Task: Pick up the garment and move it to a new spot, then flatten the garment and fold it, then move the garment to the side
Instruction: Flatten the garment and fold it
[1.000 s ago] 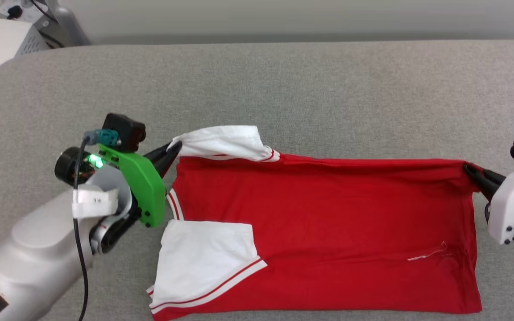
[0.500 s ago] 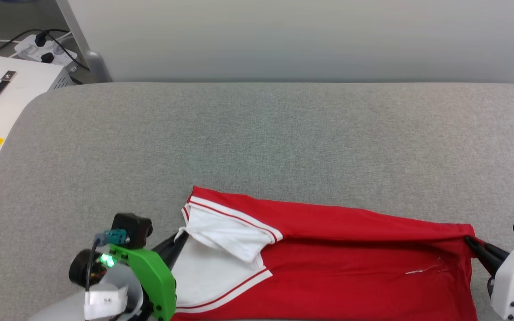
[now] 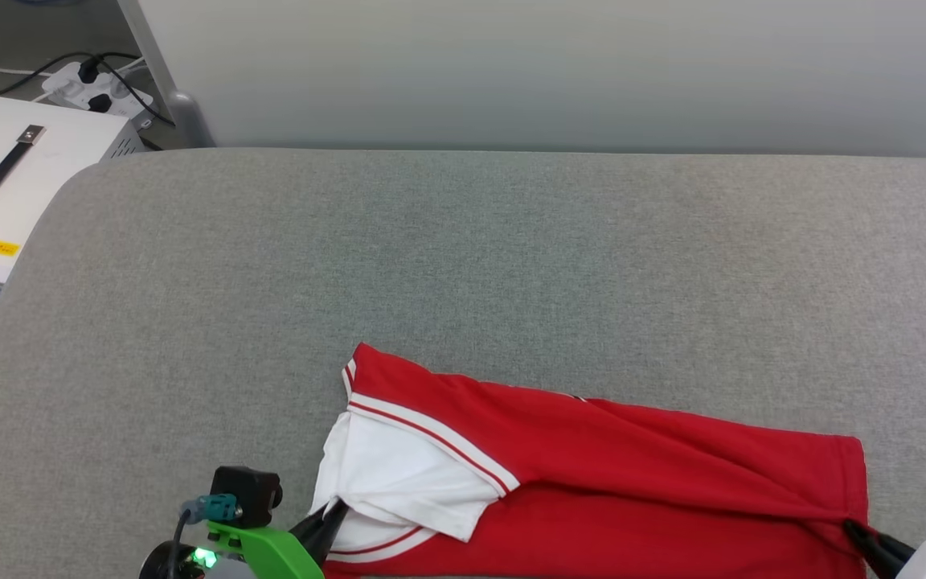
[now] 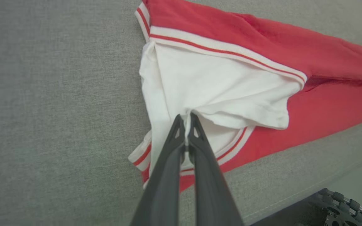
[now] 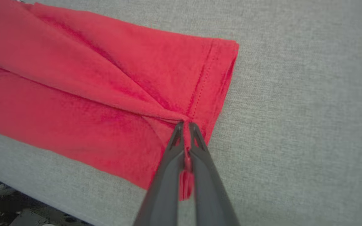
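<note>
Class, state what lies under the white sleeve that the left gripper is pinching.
Under the white sleeve, pinched by the left gripper, another white layer with striped trim peeks out. How far it runs beneath is covered.

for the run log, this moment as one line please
left pincer: shut on t-shirt white sleeve | right pincer: shut on red hem corner | t-shirt: doubled over lengthwise on grey fabric surface

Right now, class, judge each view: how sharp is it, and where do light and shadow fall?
Head view: even, soft light, sharp, the garment barely shadowing the grey cushion. Left wrist view: white sleeve bright, nearly washed out; the left gripper blurs towards the lens. Right wrist view: slightly soft, dark shadow under the red fold beside the right gripper.
</note>
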### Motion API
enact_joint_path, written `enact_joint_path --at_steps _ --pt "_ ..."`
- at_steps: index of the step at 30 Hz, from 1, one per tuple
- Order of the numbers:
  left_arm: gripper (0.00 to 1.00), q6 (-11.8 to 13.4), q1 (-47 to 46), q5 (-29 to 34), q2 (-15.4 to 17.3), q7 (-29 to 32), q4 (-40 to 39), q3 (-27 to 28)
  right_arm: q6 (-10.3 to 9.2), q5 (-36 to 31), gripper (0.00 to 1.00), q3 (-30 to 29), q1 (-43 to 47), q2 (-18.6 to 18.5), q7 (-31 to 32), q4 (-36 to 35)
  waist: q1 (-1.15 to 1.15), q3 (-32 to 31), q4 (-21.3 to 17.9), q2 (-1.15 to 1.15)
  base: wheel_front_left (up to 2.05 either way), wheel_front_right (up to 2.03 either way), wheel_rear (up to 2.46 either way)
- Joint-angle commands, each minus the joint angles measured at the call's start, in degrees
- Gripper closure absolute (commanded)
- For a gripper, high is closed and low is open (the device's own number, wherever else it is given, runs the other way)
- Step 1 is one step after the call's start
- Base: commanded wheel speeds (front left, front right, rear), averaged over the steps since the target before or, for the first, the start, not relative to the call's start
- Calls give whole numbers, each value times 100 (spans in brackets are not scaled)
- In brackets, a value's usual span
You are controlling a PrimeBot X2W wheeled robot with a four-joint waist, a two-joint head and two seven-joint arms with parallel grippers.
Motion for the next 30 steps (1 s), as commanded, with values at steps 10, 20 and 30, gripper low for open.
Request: enact_joint_path --at_steps 10,20,30 --pt "0 -53 173 -6 -404 -113 659 188 -4 -62 0 -169 -31 351 3 15 0 28 0 0 0 0 0" --pt "0 588 615 1381 -409 -162 120 1854 -4 632 0 -766 52 -96 242 -1004 0 -91 31 0 0 0 0" --pt "0 694 1451 2977 -879 -164 -246 3524 -4 1323 0 -1166 20 -525 1300 -907 0 40 119 0 0 0 0"
